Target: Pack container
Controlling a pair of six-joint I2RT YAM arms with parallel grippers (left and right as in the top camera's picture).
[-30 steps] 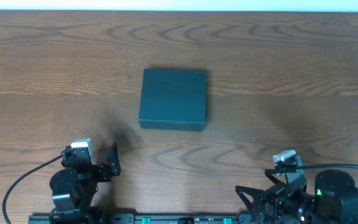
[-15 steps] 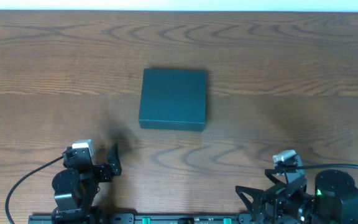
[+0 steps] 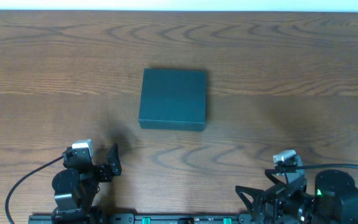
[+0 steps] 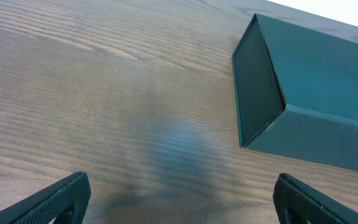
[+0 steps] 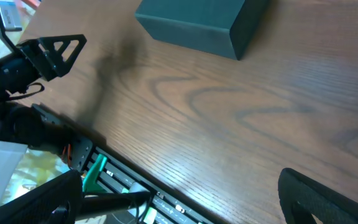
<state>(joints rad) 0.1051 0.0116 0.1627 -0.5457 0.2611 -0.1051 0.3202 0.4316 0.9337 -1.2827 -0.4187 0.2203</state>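
— How do the left fingers [image 4: 61,198] stand?
— Spread wide, one at each lower corner of the left wrist view, with only bare table [image 4: 104,74] between them; overhead, they sit near the front edge.
— And the right fingers [image 5: 319,196]?
— Wide apart as well, and empty; the right wrist view looks across the table toward the left arm [image 5: 11,71], which sits by the same front edge.
— Where is the container [image 3: 173,98]?
— On the table, about midway in depth and a little left of centre; it is ahead of both arms and well apart from both pairs of fingers, nearer the left pair than the right.
— Which way does it point?
— Its lid is shut and lies flat, facing up; its sides run square with the table's edges, and one shallow wall faces the robot; from overhead it looks close to square, so no long axis can be told; the left wrist view shows it corner-on at upper right, with a thin seam down that corner; which side bears the hinge cannot be told.
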